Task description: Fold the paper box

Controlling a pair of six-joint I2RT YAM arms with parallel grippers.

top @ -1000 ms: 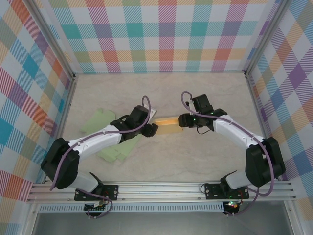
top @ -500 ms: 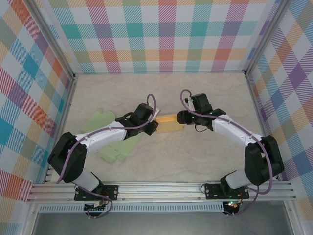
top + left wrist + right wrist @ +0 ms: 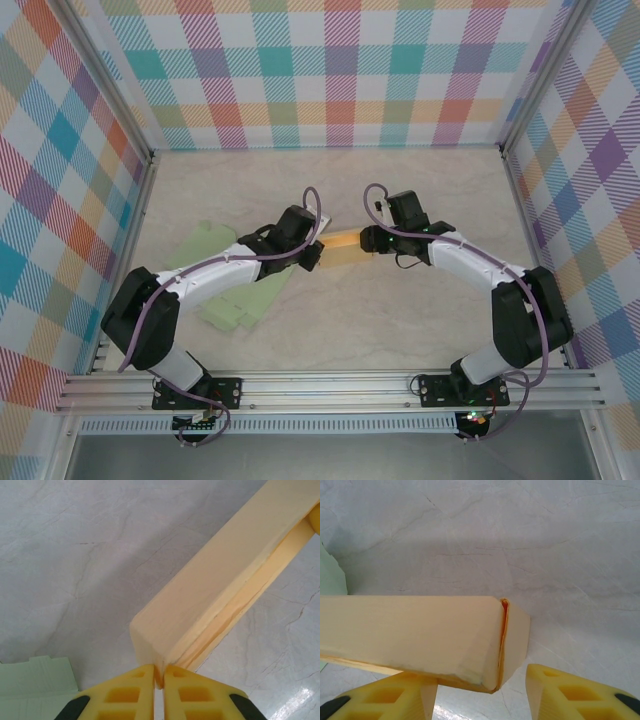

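The pale marbled table [image 3: 400,190] takes up the middle of the top view. Left of its centre lie flat light-green paper sheets [image 3: 235,312], partly under the left arm.

The paper box [image 3: 345,250] is at the middle of the table, stretched between the two grippers, which meet it from either side. It is pale yellow-tan and folded into a long, narrow, square-sided bar. From the left wrist, its broad upper face is smooth and plain. Along the side below that face runs a lengthwise seam where two panels do not sit quite flush, and a deeper orange shows in the crack. From the right wrist, the end panel is folded across the bar, with a thin orange slit at the corner where it meets the long face. The lower corner there looks slightly creased. A soft shadow falls on the table beyond it. The box is held clear of the table.

The left gripper [image 3: 159,672] has its yellow fingers drawn almost together, pinching a thin edge at the box's near end. The right gripper [image 3: 482,680] stands partly apart with the box's other end between its fingers. One finger [image 3: 385,695] is against the underside and the other [image 3: 575,692] is just clear of it.
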